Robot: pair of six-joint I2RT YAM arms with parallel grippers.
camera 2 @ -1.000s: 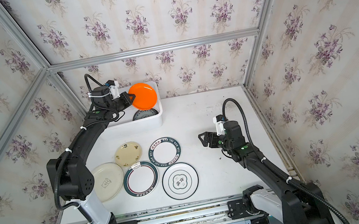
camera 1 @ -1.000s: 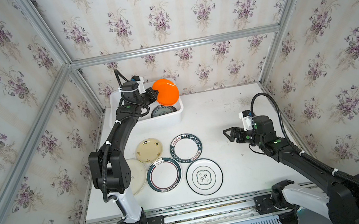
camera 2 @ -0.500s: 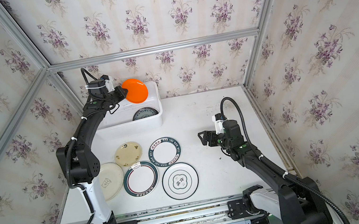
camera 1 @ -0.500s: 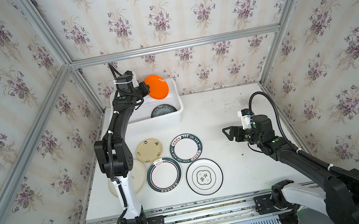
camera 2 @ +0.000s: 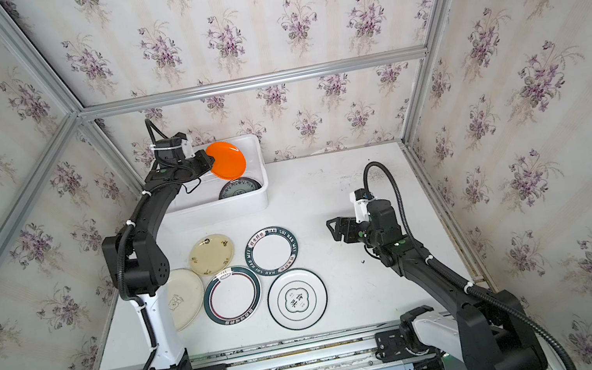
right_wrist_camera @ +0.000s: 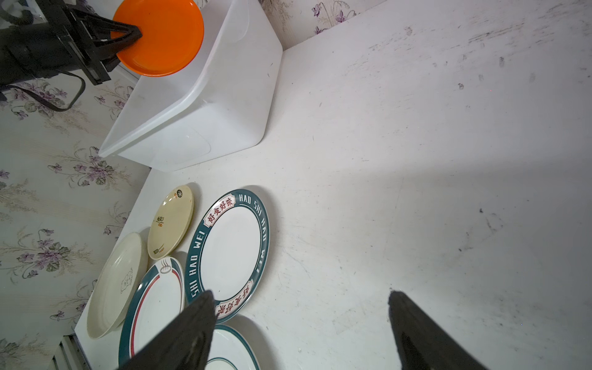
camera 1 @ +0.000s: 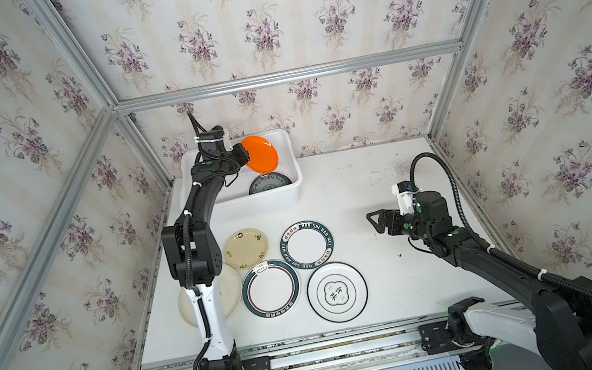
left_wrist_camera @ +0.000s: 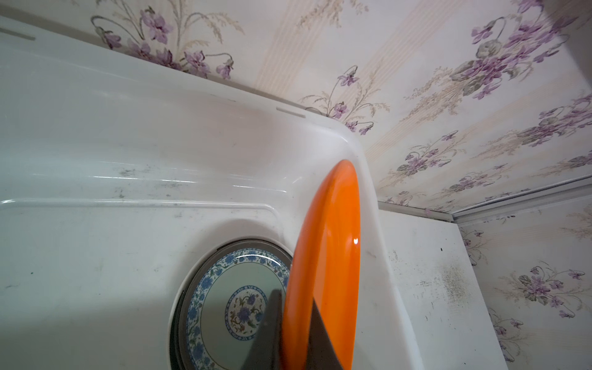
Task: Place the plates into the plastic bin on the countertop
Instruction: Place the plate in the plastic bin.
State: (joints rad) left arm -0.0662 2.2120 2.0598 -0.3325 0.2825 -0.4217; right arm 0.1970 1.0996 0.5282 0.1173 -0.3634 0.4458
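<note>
Left wrist view: grips round orange plate [left_wrist_camera: 326, 243] by rim in left gripper [left_wrist_camera: 293, 301], tilted above white plastic bin [left_wrist_camera: 144, 134]. Below gripper, round blue-flowered plate [left_wrist_camera: 224, 307]. Could fall edge-first, chipping both, if released here.

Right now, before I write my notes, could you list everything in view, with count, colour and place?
countertop: 1, white, scuffed, inside the framed booth
plastic bin: 1, white, back left of the countertop
orange plate: 1, orange, tilted over the bin, gripped at its edge
blue-patterned plate: 1, blue-green floral, flat inside the bin
small yellow plate: 1, pale yellow, in front of the bin
cream plate: 1, cream, at the countertop's left edge
lettered plate: 1, white with dark-green band, mid countertop
red-lined plate: 1, white with green rim, beside the cream plate
emblem plate: 1, white with thin dark rim, nearest the front
left gripper: 1, black, shut on the orange plate
right gripper: 1, black, open, empty
</note>
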